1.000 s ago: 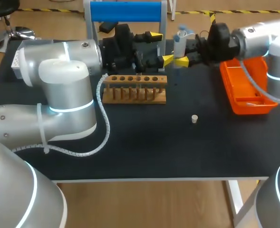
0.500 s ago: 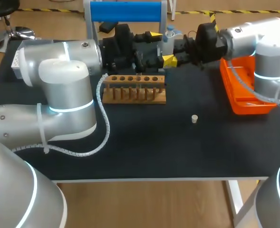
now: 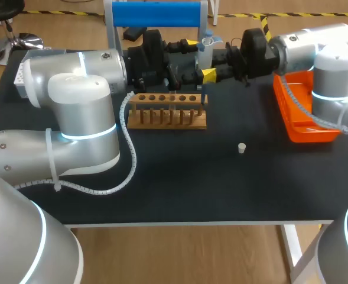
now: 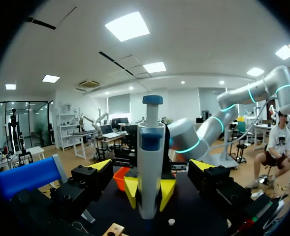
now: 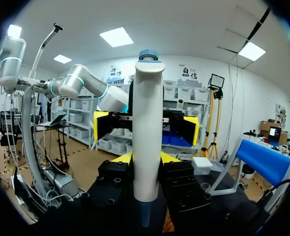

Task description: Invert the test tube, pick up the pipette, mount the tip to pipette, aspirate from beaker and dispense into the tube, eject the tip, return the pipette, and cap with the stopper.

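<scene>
While the right gripper [image 5: 146, 158] clamps it, pipette [image 5: 147, 123] stands upright, tip-down

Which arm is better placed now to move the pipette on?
Right, probably: the right gripper is shut on the pipette; the left gripper stands open, not touching it.

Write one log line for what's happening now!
left gripper open | right gripper shut on pipette | blue tip on, near wooden rack | stopper on table
</scene>
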Robot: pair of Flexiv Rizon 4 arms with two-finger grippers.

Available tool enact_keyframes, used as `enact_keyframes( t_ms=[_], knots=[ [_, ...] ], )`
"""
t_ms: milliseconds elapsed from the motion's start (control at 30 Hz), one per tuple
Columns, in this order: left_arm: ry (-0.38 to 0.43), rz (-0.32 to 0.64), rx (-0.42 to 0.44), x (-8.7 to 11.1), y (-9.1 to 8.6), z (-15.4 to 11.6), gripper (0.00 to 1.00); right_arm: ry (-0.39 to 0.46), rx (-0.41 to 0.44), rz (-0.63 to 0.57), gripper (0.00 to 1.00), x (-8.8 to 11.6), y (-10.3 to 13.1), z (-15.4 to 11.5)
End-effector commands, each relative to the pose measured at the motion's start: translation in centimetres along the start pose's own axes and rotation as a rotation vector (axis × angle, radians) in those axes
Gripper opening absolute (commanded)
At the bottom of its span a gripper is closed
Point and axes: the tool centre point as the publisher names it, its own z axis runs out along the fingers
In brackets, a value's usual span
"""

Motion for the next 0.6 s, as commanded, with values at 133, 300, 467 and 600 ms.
enact_keyframes(
  t_ms=[133, 300, 467, 600],
  knots=[
    [-0.007, 0.001, 0.003, 0.12, 0.09, 0.21, 1.00, -0.005, 0.003, -0.003, 0.00, 0.01, 0.13, 0.36],
    [-0.007, 0.001, 0.003, 0.12, 0.09, 0.21, 0.32, -0.010, 0.003, -0.006, 0.00, -0.06, 0.16, 0.53],
    [-0.007, 0.001, 0.003, 0.12, 0.09, 0.21, 0.00, -0.016, 0.000, -0.002, 0.00, -0.13, 0.11, 0.62],
    [-0.007, 0.001, 0.003, 0.12, 0.09, 0.21, 0.00, -0.017, 0.001, -0.002, 0.00, -0.14, 0.08, 0.66]
  ],
)
